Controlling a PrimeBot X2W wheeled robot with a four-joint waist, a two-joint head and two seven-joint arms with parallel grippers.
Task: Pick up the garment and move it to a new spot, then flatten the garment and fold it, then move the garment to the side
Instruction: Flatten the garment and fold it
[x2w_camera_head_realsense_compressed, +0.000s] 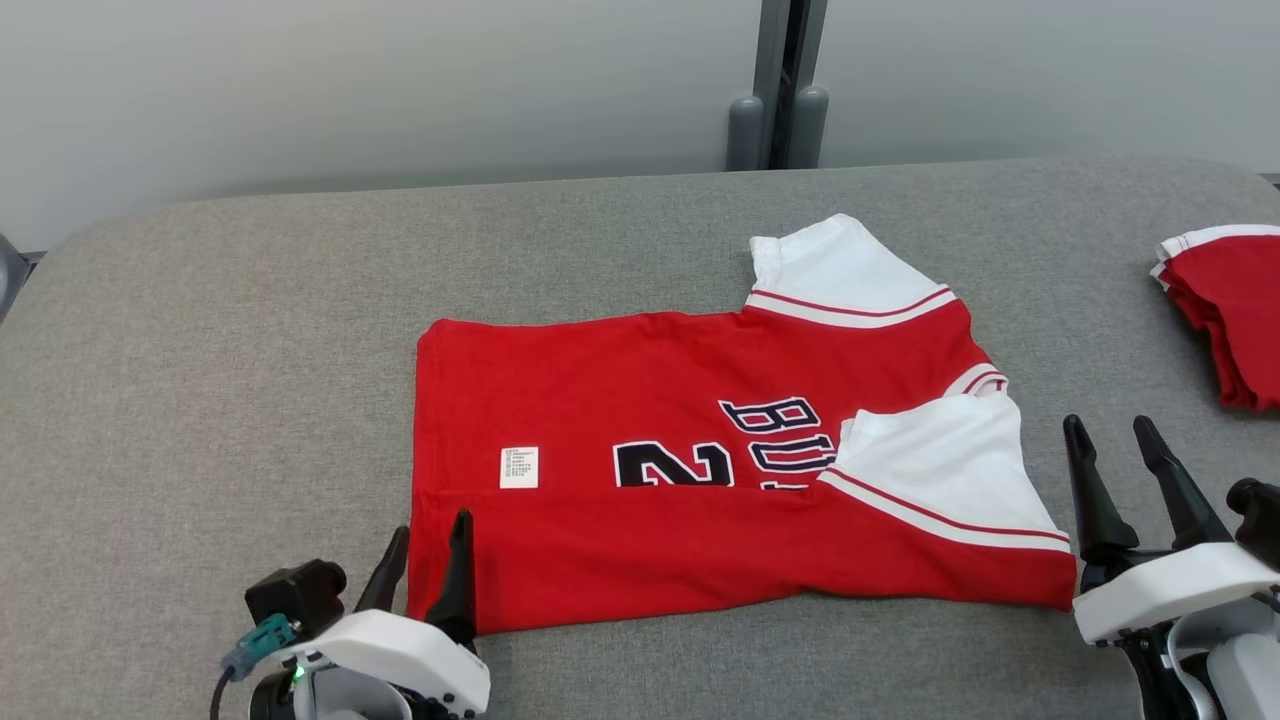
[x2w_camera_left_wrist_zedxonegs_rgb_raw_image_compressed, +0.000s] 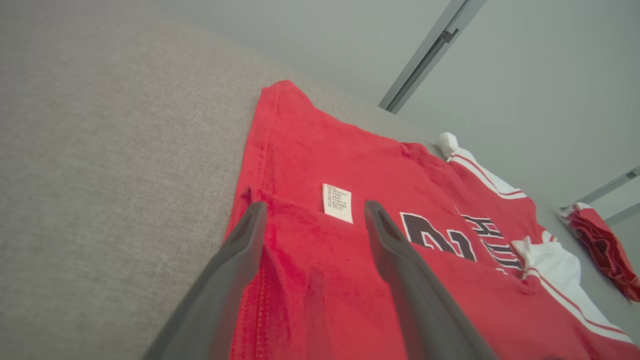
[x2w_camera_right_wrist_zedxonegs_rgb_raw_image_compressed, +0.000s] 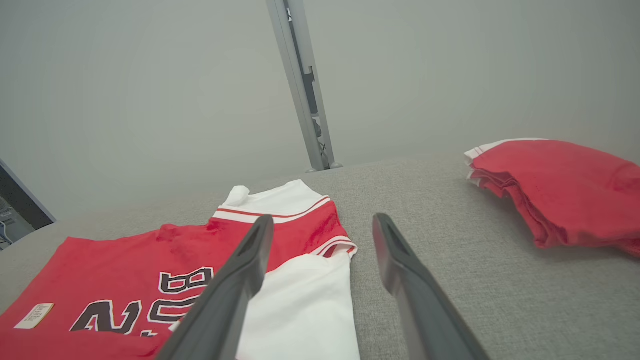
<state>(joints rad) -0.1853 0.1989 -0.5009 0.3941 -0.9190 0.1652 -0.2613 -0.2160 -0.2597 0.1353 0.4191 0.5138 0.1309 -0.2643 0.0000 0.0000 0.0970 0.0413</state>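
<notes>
Findings, left to right, all places taken from the shirt (x2w_camera_head_realsense_compressed: 650, 400), which lies flat on the grey worktop (x2w_camera_head_realsense_compressed: 200, 350), hem to the left and collar end to the right.

1. Left claw (x2w_camera_head_realsense_compressed: 431, 525): jaws fully apart, holding nothing. It sits at the shirt's near-left corner, one finger over bare worktop just left of the hem, the other over red cloth. The near strip of the shirt is doubled over at this corner. Risk: closing here may pinch the top layer alone, and the doubled strip would peel open on lifting.

2. Label (x2w_camera_head_realsense_compressed: 519, 467): on the shirt's body, just beyond the left claw. No concern.

3. Near sleeve (x2w_camera_head_realsense_compressed: 940, 470): white, turned in over the lettering at the shirt's right end. It lies loose. Risk: a quick or uneven lift would let it slide out and undo the fold.

4. Far sleeve (x2w_camera_head_realsense_compressed: 840, 265): sticks out past the shirt's far edge, not tucked in. Risk: a ragged outline if the next fold proceeds without it.

5. Right claw (x2w_camera_head_realsense_compressed: 1108, 422): jaws fully apart, empty, just right of the shirt's near-right corner over bare worktop. Risk: closing where it stands would catch no cloth, and a one-sided lift would skew the shirt.

6. Stack (x2w_camera_head_realsense_compressed: 1225, 310): folded red garments, well right of the shirt. Risk: a careless sideways move could knock it.
</notes>
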